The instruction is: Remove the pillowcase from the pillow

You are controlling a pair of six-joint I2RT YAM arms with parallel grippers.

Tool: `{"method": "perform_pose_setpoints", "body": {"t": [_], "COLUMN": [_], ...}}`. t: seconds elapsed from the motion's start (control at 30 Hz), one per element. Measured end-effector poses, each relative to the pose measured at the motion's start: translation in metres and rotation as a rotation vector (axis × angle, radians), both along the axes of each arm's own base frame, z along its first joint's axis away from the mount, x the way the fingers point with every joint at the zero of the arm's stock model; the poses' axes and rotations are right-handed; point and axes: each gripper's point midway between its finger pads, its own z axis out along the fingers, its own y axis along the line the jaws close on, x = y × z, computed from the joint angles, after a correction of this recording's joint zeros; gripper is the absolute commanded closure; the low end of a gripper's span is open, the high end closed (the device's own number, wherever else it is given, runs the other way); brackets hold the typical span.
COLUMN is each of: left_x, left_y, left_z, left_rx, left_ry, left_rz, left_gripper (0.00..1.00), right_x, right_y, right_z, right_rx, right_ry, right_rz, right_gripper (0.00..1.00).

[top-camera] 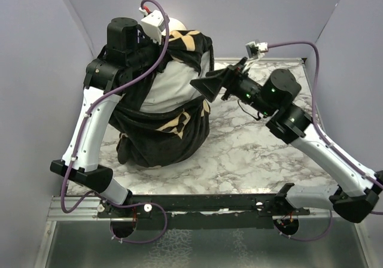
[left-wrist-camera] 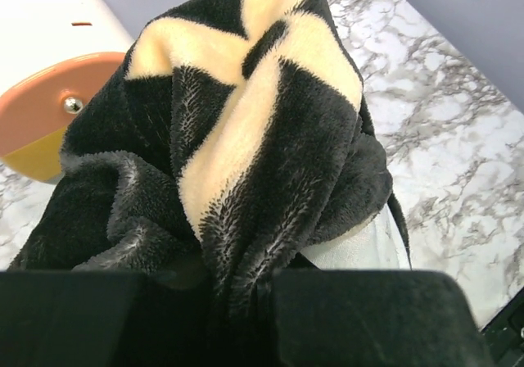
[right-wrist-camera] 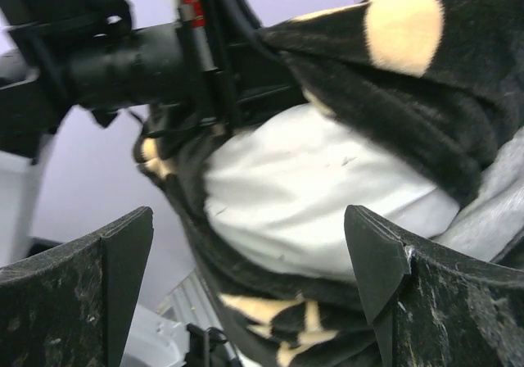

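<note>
Black plush pile is bunched between the fingers of the left gripper (left-wrist-camera: 237, 301), which is clenched on a thick fold of the large soft black fabric pillowcase printed with tan flower and star shapes (top-camera: 161, 139); whether the jaws also catch the stuffing underneath I cannot tell, since the fold fills the gap. The right gripper (right-wrist-camera: 247, 219) stands released, its jaws spread wide and holding nothing, aimed at the bare flank of the big plump white rectangular pillow (top-camera: 170, 85) from the pillow's three o'clock side and seemingly just short of it. From above, the bundle sits at about ten o'clock on the grey-veined white marble-patterned tabletop (top-camera: 251, 154). As I judge it, the job is partly done: a broad smooth white face is exposed in the middle, while fuzzy cover is gathered in deep folds over the twelve o'clock end and sagging in a heavy band around the six o'clock end. Both ends are left to free. A cream-and-orange glossy cylinder (left-wrist-camera: 49, 97) shows at ten o'clock in the left wrist view, behind the cloth.
</note>
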Motion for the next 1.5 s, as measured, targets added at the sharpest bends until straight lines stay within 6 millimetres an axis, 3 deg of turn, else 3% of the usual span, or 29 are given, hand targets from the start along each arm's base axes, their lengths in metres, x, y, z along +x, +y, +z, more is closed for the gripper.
{"method": "perform_pose_setpoints", "body": {"t": [0.07, 0.2, 0.4, 0.53, 0.6, 0.83, 1.0, 1.07, 1.27, 1.5], "left_x": [-0.001, -0.002, -0.005, -0.007, -0.009, -0.014, -0.013, -0.015, -0.021, -0.023], "left_y": [-0.004, -0.010, -0.016, -0.018, -0.019, -0.022, -0.016, -0.015, -0.018, -0.015], "left_z": [0.001, 0.000, 0.003, 0.004, 0.002, 0.002, 0.006, 0.007, 0.009, 0.020], "left_rx": [-0.021, -0.050, -0.075, -0.078, -0.077, -0.083, -0.101, -0.117, -0.163, -0.142], "left_ry": [0.010, 0.031, 0.041, 0.044, 0.050, 0.058, 0.056, 0.065, 0.107, 0.074], "left_rz": [-0.009, -0.029, -0.059, -0.075, -0.087, -0.128, -0.143, -0.159, -0.209, -0.202], "left_gripper": [1.00, 1.00, 1.00, 1.00, 1.00, 1.00, 1.00, 1.00, 1.00, 1.00], "right_x": [-0.023, -0.034, 0.002, 0.044, 0.054, 0.071, 0.078, 0.078, 0.082, 0.081], "right_y": [-0.005, -0.016, 0.014, 0.036, 0.039, 0.055, 0.068, 0.070, 0.078, 0.089], "right_z": [0.006, 0.014, -0.017, -0.074, -0.089, -0.070, -0.071, -0.072, -0.071, -0.060], "right_rx": [0.028, 0.069, 0.009, -0.064, -0.068, 0.053, 0.135, 0.169, 0.266, 0.287], "right_ry": [0.012, 0.029, 0.112, 0.229, 0.256, 0.249, 0.262, 0.265, 0.281, 0.231], "right_rz": [0.010, -0.021, -0.077, -0.179, -0.217, -0.232, -0.208, -0.198, -0.160, -0.090], "right_gripper": [0.00, 0.00, 0.00, 0.00, 0.00, 0.00, 0.00, 0.11, 0.95, 0.99]}}
